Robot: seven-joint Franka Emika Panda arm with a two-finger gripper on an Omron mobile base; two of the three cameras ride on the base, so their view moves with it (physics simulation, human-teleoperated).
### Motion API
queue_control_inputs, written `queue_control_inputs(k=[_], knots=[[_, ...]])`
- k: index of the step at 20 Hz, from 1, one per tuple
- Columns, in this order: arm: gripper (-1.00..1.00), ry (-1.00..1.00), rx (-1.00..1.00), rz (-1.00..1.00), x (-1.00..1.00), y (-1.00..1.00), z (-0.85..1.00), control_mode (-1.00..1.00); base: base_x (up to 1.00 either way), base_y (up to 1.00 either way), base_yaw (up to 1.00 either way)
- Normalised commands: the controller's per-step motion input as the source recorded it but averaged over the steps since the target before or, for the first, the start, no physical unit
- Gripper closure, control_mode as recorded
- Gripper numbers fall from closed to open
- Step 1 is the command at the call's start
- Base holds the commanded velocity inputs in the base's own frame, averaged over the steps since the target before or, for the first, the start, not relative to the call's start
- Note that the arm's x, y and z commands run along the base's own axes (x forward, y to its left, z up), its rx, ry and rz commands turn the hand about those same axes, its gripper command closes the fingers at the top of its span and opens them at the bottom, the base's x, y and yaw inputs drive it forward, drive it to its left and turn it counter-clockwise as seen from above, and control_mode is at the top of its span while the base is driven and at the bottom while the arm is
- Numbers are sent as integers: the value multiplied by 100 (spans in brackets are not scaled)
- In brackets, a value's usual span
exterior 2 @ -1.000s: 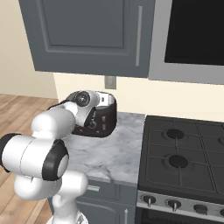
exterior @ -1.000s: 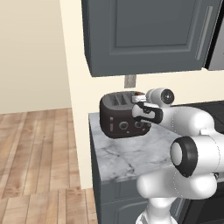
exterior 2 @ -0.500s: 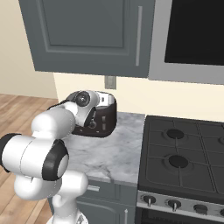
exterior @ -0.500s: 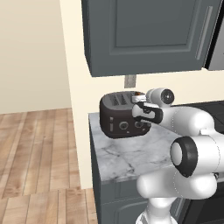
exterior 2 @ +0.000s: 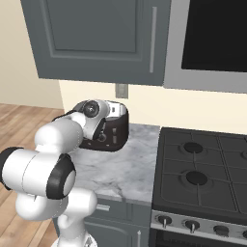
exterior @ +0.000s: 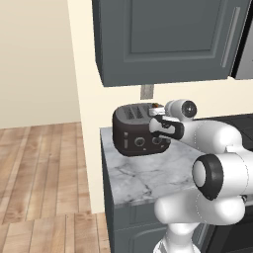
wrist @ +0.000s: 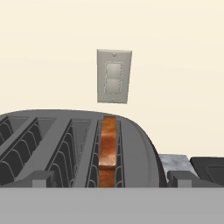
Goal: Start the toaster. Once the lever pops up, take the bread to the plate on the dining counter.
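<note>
- We judge the step in hand to be the wait for the bread (wrist: 108, 148) to pop up: the gripper (wrist: 109, 181) hangs just above the toaster (exterior: 140, 131) with its claw spread wide and nothing between the tips, which straddle the right-hand slot in the hand view.
- To take the bread well once it pops up, we should come straight down along the slot, keep the slice centred between the fingertips (wrist: 40, 178), and close across its thin faces, not along its edges.
- We should keep the tips off the wire guides and the slot walls, since a tip that catches there could shove the toaster across the marble countertop (exterior: 148, 173).
- We cannot tell from these pictures whether the lever is up or down, so we would check that before pulling.
- The bread stands on edge in the slot nearest the toaster's right end in the hand view, a narrow brown strip with a darker, orange-tinged lower part, its top about level with the slot mouth.
- The toaster is dark grey and rounded, with two round knobs on its long face, and it stands at the back of the countertop below a wall light switch, beside the stove (exterior 2: 202, 173).
</note>
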Motion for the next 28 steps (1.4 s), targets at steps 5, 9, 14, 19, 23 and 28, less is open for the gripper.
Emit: queue_control_inputs(k=[5,9,14,19,23,28], knots=[[-100,0,0,0,0,0,0,-100,0,0,0],[-100,0,0,0,0,0,0,-100,0,0,0],[-100,0,0,0,0,0,0,-100,0,0,0],[-100,0,0,0,0,0,0,-100,0,0,0],[-100,0,0,0,0,0,0,-100,0,0,0],[-100,0,0,0,0,0,0,-100,0,0,0]])
